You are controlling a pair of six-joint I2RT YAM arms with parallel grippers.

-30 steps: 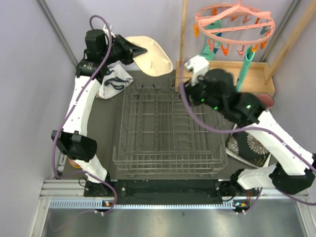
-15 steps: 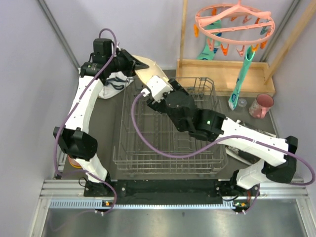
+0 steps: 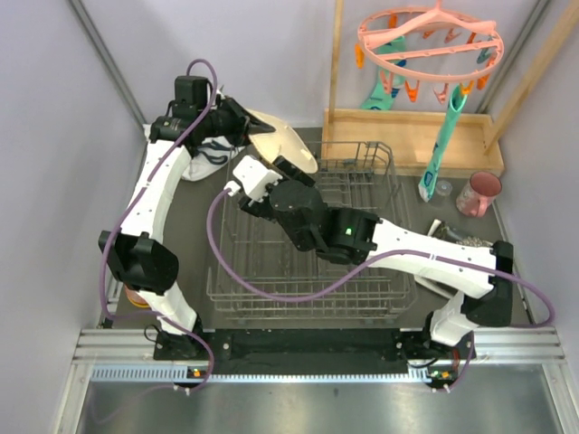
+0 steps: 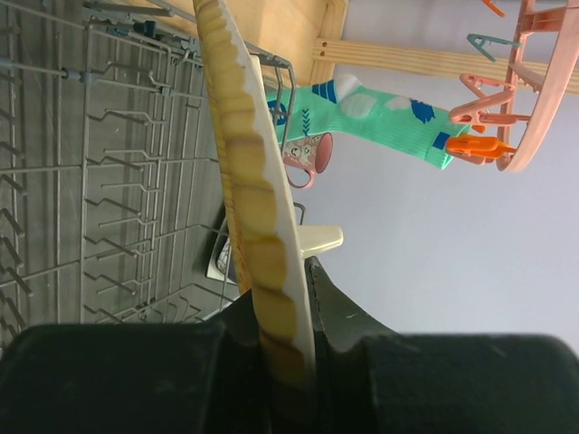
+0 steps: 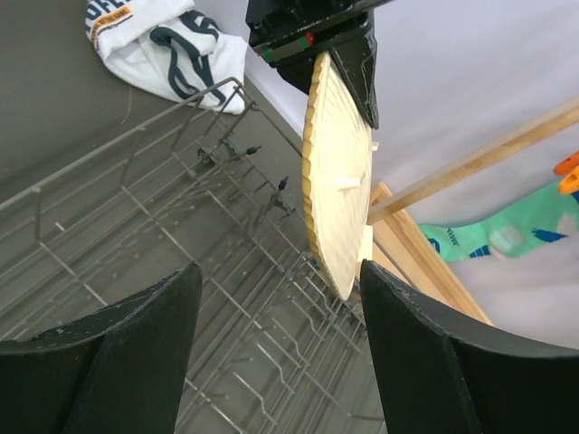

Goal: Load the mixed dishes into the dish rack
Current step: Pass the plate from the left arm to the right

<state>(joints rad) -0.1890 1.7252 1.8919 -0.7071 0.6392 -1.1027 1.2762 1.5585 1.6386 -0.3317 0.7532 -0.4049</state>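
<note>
While L gripper [image 4: 282, 303] pinches plate [image 5: 339, 181] by rack [image 3: 303, 310], cloth [image 5: 167, 41] behind

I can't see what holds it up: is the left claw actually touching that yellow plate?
Touching. The left wrist view shows the yellow plate with its rim wedged between the dark fingers of the left gripper, pressed from both sides.

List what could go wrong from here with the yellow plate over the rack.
1. The left gripper pinches the yellow plate only at its rim, so it might pivot or slip onto the dish rack prongs.
2. The right gripper, open near the plate, may knock it if it closes off-centre.
3. The purple cable drooping over the rack could snag.
</note>
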